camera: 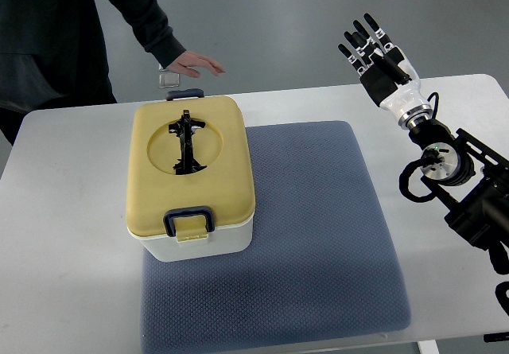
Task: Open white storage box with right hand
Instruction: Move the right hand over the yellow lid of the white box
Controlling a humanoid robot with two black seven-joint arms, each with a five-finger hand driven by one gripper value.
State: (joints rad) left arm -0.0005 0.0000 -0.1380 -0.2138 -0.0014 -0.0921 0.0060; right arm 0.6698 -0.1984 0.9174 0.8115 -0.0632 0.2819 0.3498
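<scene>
While the blue mat covers the near worktop, the white storage box sits on its left edge, yellow lid shut, front latch down. Right hand raised far right, fingers spread wide, holding nothing, well apart from box. Beyond, a person's hand hovers near the rear latch.

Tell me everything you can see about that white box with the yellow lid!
The white storage box looks like plastic, with rounded corners and a tan-yellow lid. The lid is closed. It has a round sunken middle holding a black folded handle. A dark blue latch clips the near side, and another shows at the far side. The box stands upright, partly on the blue-grey mat and partly on the white table. No hand touches it.
</scene>
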